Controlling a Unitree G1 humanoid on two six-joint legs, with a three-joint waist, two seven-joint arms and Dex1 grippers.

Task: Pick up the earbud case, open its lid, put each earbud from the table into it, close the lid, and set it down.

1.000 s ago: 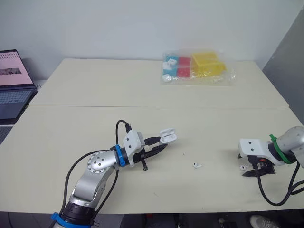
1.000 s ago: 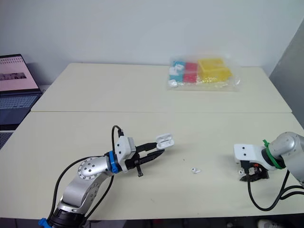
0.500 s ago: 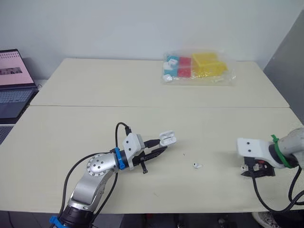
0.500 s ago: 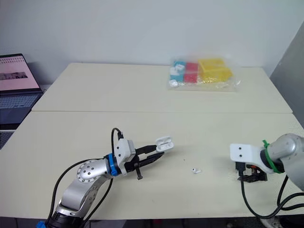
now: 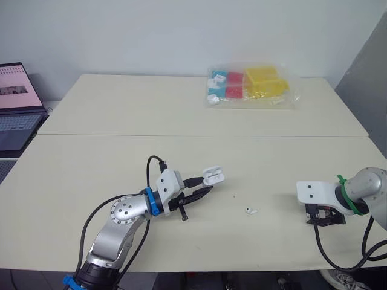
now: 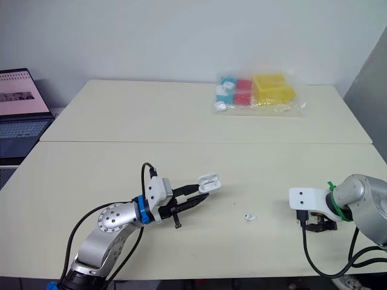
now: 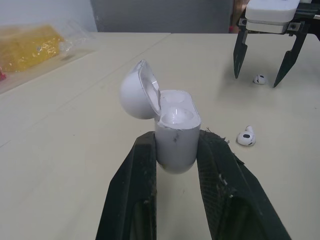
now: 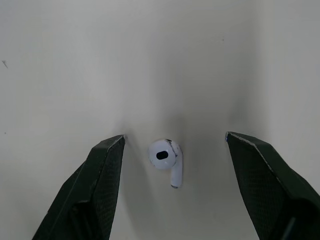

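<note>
The left gripper [image 5: 204, 187], in the lower middle of the left eye view, has its fingers [image 7: 145, 170] clamped on the sides of the earbud case [image 7: 175, 137]. From the head the case is a small white shape. The left wrist view shows more: the lid [image 7: 136, 92] stands hinged back and the case mouth faces up.

A loose earbud [image 5: 251, 210] lies on the bench [image 5: 121, 109] just right of the case, between the two grippers. The right gripper [image 5: 323, 216] sits low at the right of the frame, a dark shape from above. Its own wrist view shows the fingers [image 8: 100, 180] spread wide apart, with a second earbud [image 8: 165, 156] on the bench between them, touching neither.

A laptop [image 5: 15, 103] sits at the left edge. A clear bag of coloured blocks [image 5: 251, 84] lies on the bench in the upper middle of the frame.
</note>
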